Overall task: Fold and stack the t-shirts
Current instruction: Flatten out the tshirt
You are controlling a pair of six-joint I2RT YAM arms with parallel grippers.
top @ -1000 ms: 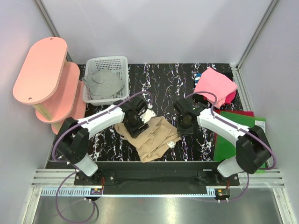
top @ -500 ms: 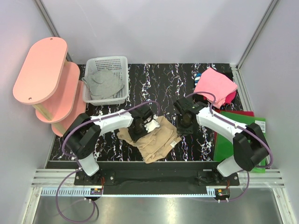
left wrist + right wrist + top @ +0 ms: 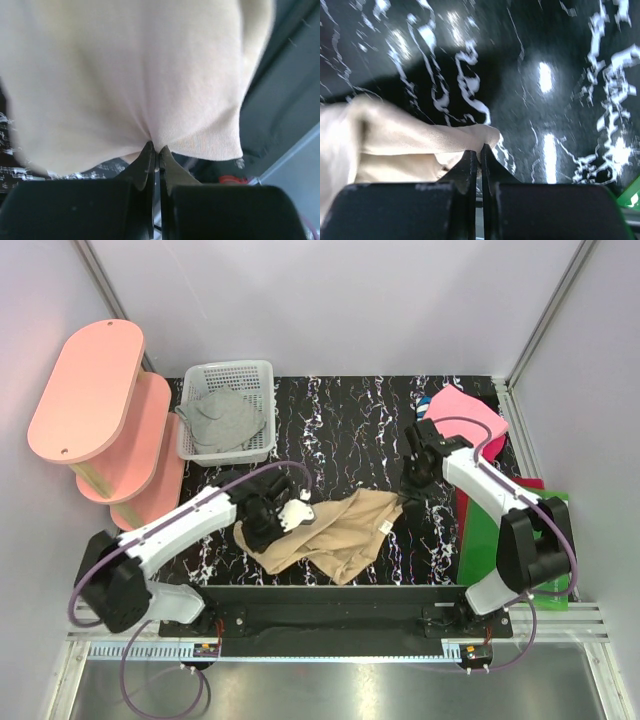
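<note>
A tan t-shirt (image 3: 335, 533) hangs stretched between both arms over the front middle of the black marbled table (image 3: 350, 420). My left gripper (image 3: 262, 523) is shut on its left edge; in the left wrist view the cloth (image 3: 130, 75) bunches into the closed tips (image 3: 154, 148). My right gripper (image 3: 408, 490) is shut on the right corner of the tan t-shirt (image 3: 410, 135), pinched at the tips (image 3: 481, 149). A grey t-shirt (image 3: 222, 418) lies in the white basket (image 3: 262, 370). A pink t-shirt (image 3: 462, 425) sits folded at the back right.
A pink three-tier shelf (image 3: 95, 410) stands at the left beside the basket. A green sheet (image 3: 500, 540) lies at the right edge, with a dark red item (image 3: 465, 505) under its top.
The left gripper shut on the tan t-shirt's left edge and drew it left. The right gripper carried its corner back and right, spreading the crumpled cloth out.
</note>
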